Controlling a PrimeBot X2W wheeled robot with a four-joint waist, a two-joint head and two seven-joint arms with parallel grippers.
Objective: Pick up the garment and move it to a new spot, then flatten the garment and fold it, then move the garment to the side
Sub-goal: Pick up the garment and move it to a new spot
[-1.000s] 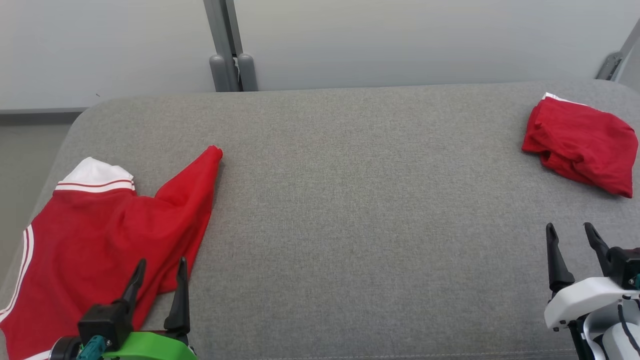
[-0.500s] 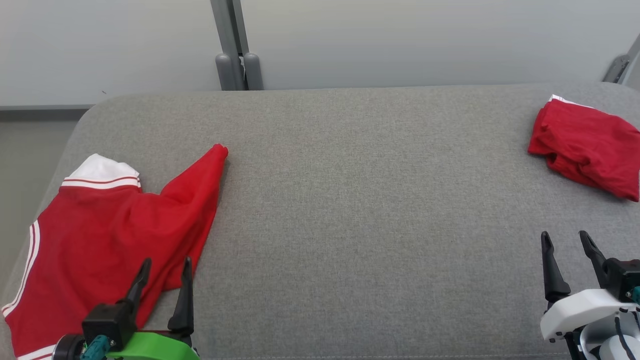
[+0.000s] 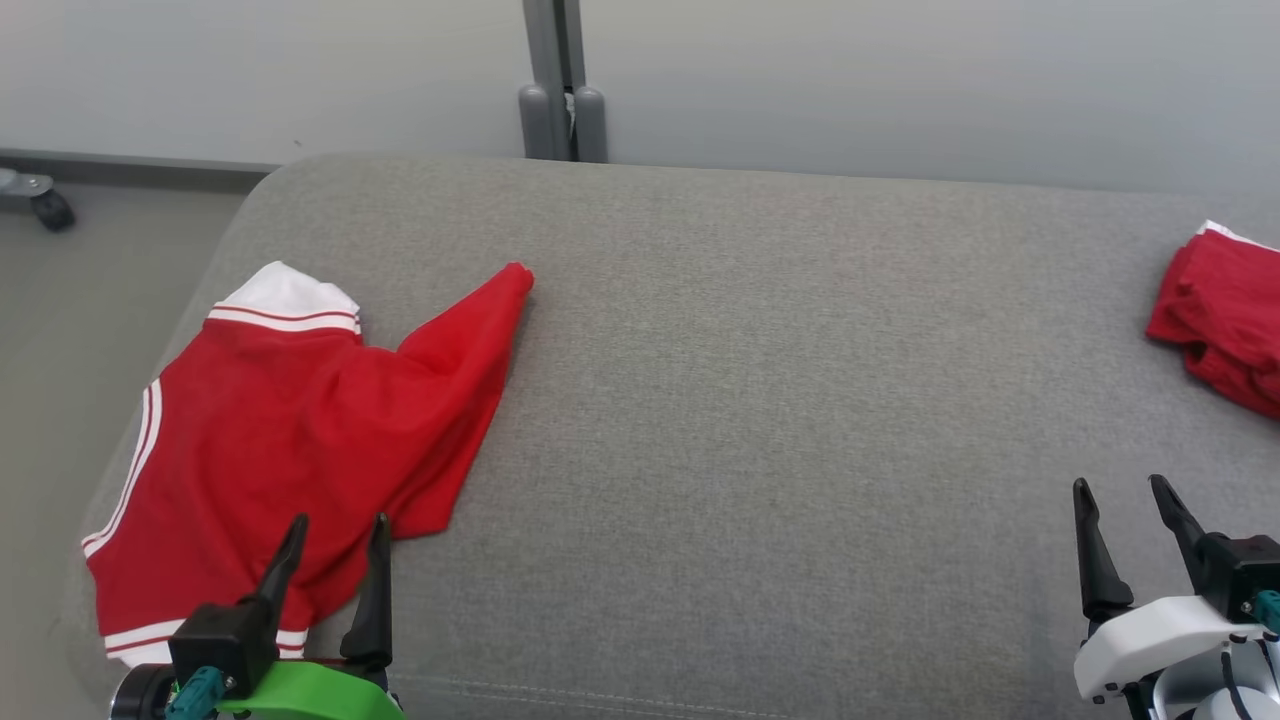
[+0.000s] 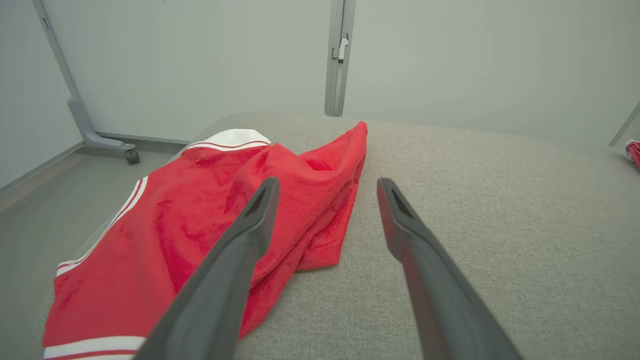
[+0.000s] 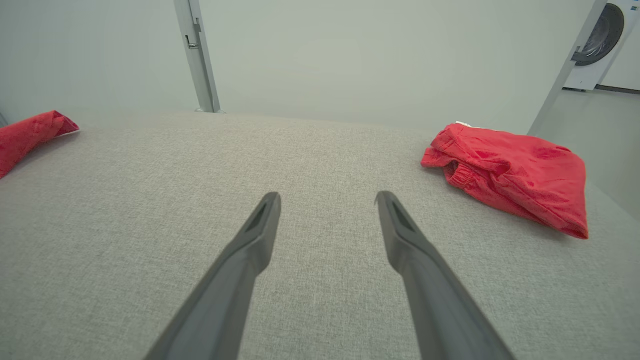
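Far left, a caster wheel (image 3: pixel 50 208) sits on the grey floor (image 3: pixel 90 300) beside the worktop (image 3: pixel 780 400), which is covered in grey fabric. A red shirt lies spread on the worktop's left end, unfolded and rumpled. A white sleeve is toward the wall, white stripes run down the outer side, and a white-striped hem sits at the near left corner. One corner reaches up and right toward the middle.

The left hand (image 3: pixel 340 522) hovers over the shirt's near right edge with its fingers wide apart and nothing in them. In the left wrist view the left hand (image 4: pixel 327 184) has one finger over the red cloth and the other over bare grey fabric; contact with the cloth can't be told.

A grey post (image 3: pixel 560 80) stands against the wall behind the worktop's middle. The middle of the worktop is bare fabric.

The right hand (image 3: pixel 1119 486) is at the lower right, fully spread and empty over bare worktop. A folded red garment (image 3: pixel 1225 320) lies at the far right edge, well apart from the right hand. The right wrist view shows a washing machine (image 5: pixel 600 40) beyond it.
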